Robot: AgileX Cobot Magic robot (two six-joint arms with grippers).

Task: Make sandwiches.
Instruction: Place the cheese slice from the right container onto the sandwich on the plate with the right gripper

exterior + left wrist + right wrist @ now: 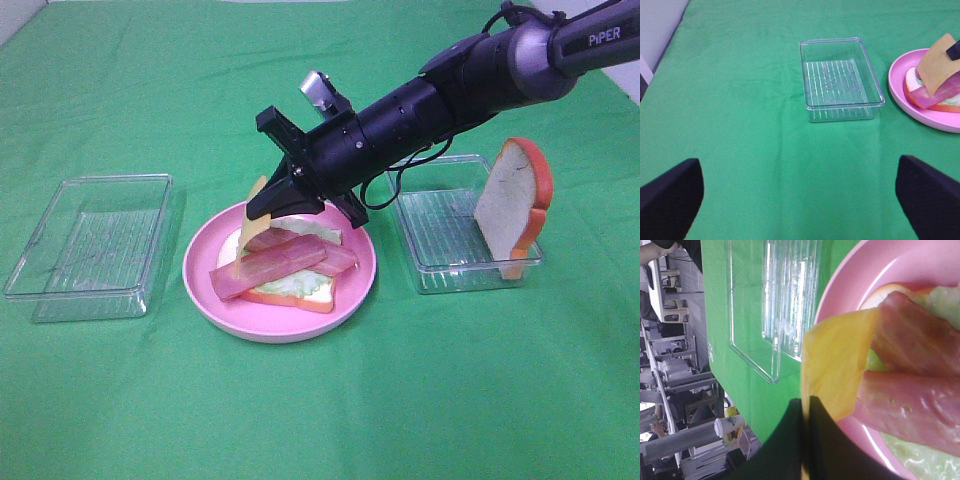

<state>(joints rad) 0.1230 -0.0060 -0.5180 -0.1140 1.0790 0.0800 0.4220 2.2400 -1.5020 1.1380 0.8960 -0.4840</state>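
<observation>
Where grey meets black – "PiPER" lettering [604, 36]

A green cloth [320, 410] covered the surface; one clear tray [90, 245] lay toward its left edge; a pink plate [205, 275] sat centrally; a second clear tray [440, 240] lay toward the right edge.

A bread slice [300, 292] topped with pale lettuce [285, 283] and pink meat strips [280, 262] is lying flat, a yellow cheese slice [250, 225] is hanging tilted above them, and another bread slice [512, 200] is leaning upright.
</observation>
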